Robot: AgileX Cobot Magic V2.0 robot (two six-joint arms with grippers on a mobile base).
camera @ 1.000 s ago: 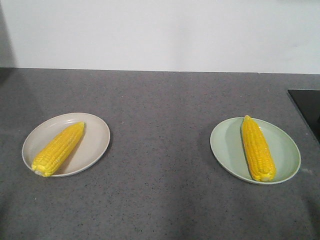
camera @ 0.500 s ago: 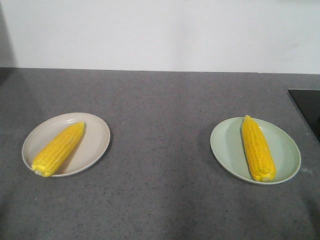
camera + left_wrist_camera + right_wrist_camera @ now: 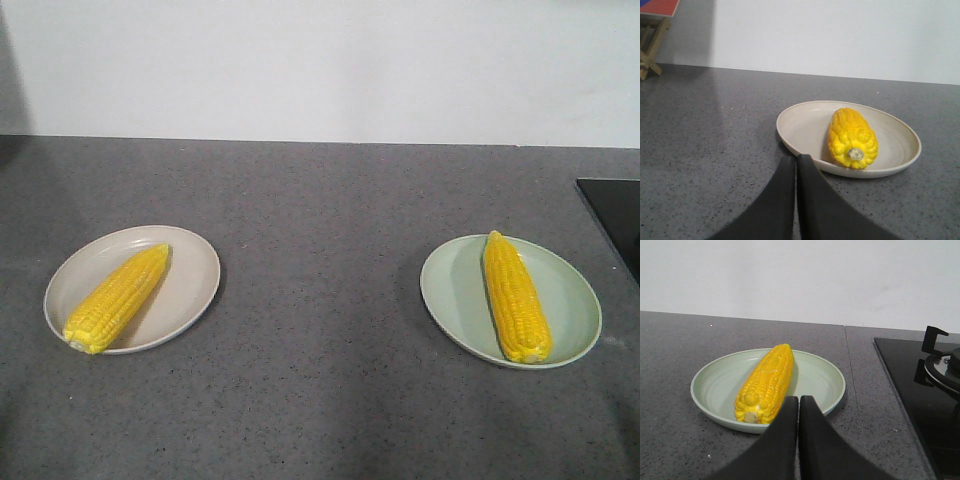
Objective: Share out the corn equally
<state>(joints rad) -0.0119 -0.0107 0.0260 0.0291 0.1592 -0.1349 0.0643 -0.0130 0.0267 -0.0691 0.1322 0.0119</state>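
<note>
The grey tabletop (image 3: 320, 300) carries a beige plate (image 3: 190, 260) at lower left of the front view and a pale green plate (image 3: 575, 290) at lower right. One corn cob lies on each: the left cob (image 3: 117, 297) slanting, the right cob (image 3: 516, 296) nearly upright in frame. Both wrist views face a cob's butt end-on, just beyond closed, empty fingers: left gripper (image 3: 796, 167), right gripper (image 3: 798, 407). The split looks even.

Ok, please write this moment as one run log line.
corn: one on beige plate, one on green plate | left claw: shut, empty | right claw: shut, empty | split: equal
</note>
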